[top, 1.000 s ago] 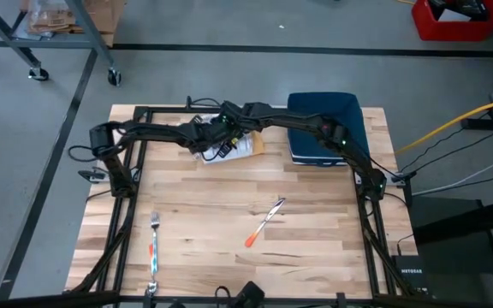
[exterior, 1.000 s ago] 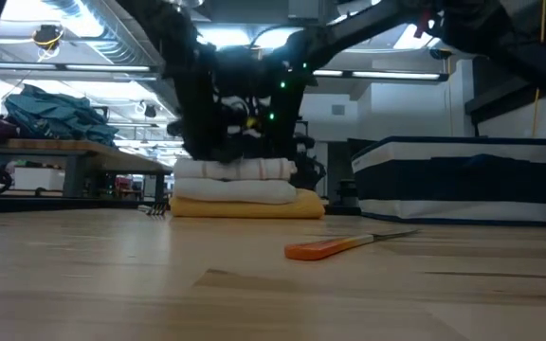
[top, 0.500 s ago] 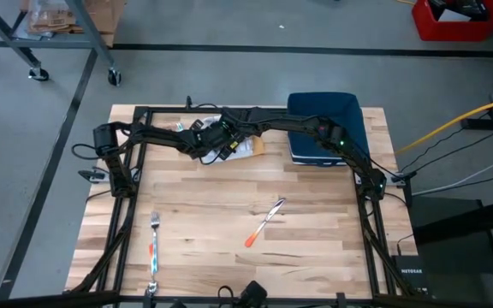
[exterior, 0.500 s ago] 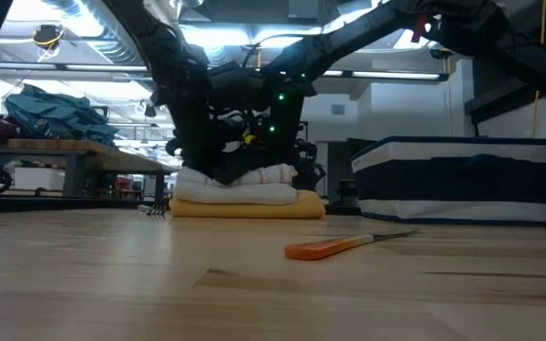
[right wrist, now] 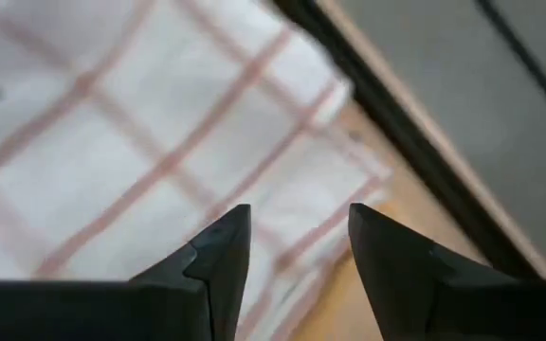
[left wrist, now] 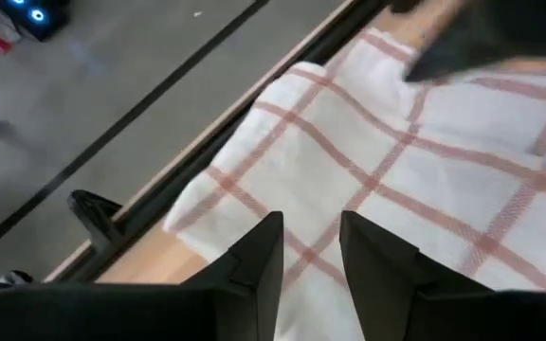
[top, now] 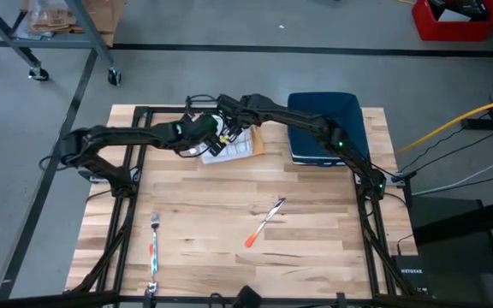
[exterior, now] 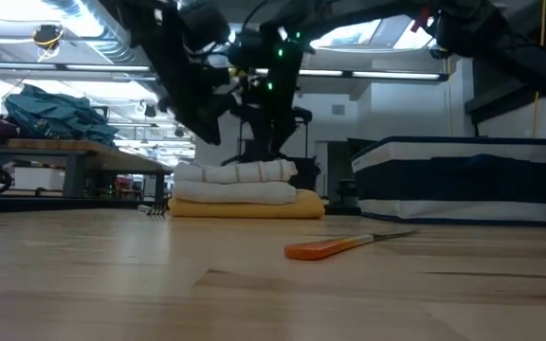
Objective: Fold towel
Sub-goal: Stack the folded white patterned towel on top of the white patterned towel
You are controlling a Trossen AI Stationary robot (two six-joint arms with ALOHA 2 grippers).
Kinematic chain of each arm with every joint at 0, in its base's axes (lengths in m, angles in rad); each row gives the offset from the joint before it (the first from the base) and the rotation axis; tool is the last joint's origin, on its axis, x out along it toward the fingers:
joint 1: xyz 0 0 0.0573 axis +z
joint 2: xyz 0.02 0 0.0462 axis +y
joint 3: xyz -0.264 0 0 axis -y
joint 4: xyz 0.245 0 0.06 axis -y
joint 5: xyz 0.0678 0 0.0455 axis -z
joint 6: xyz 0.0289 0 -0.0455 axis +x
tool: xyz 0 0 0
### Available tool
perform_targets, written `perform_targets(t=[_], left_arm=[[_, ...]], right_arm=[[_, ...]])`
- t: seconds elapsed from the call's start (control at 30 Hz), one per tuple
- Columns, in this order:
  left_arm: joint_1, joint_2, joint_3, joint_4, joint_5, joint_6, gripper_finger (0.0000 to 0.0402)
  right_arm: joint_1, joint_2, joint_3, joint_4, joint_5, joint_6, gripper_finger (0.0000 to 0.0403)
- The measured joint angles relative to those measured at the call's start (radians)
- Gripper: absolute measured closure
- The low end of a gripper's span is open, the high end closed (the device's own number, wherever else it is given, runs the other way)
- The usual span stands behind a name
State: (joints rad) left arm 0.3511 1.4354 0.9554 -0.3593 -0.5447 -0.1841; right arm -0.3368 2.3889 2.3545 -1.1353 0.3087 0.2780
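- You've got a grey concrete floor (top: 229, 77) w/ dark lines across it, seen from above.
- Red bin (top: 454, 19) sits far-right on that floor; yellow cable (top: 452, 121) runs in from the right.
- Metal cart frame on casters (top: 115, 77) at far-left.
- Low view: bench (exterior: 55, 152) at left w/ a teal bag (exterior: 50, 112) on it.
- Overhead you see strip lights (exterior: 74, 68) & ducting (exterior: 83, 24); white wall (exterior: 387, 109) behind.

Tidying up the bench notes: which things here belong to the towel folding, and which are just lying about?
Job: checked towel atop the folded stack; left gripper and right gripper, both above it, empty.

Lying about: knife, fork, blue bin.
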Motion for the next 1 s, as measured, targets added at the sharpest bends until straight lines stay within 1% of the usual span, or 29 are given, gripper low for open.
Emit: perform_targets(t=[0.07,0.17,0.23,0.3,0.37,0.47,0.73,0.87,1.0], left_arm=[[0.000,-0.025,0.000,-0.028,0.014,-0.016,0.0302],[-0.010,-0.036,0.000,-0.088,0.096,-0.056,0.0302],[-0.022,-0.034,0.000,-0.125,0.151,-0.079,0.0302],[-0.035,-0.028,0.000,-0.149,0.176,-0.095,0.0302],[-0.055,-0.020,-0.002,-0.163,0.176,-0.100,0.0302],[-0.074,-0.001,-0.002,-0.161,0.176,-0.090,0.0302],[-0.078,0.108,-0.002,-0.149,0.172,-0.054,0.0302],[-0.081,0.171,-0.001,-0.139,0.173,-0.027,0.0302],[-0.084,0.219,0.002,-0.112,0.172,-0.020,0.0302]], right_arm=[[0.012,-0.020,-0.016,-0.006,-0.065,0.001,0.0219],[0.036,-0.022,-0.016,-0.043,-0.151,0.001,0.0219],[0.055,-0.020,-0.017,-0.065,-0.152,0.001,0.0219],[0.076,-0.015,-0.016,-0.067,-0.122,0.000,0.0219],[0.087,-0.014,-0.033,-0.066,-0.093,0.001,0.0219],[0.094,-0.014,-0.075,-0.038,-0.082,0.002,0.0219],[0.092,-0.013,-0.203,-0.009,-0.094,0.006,0.0219],[0.087,-0.017,-0.280,0.028,-0.100,0.006,0.0219],[0.085,-0.023,-0.330,0.064,-0.119,0.007,0.0219]])
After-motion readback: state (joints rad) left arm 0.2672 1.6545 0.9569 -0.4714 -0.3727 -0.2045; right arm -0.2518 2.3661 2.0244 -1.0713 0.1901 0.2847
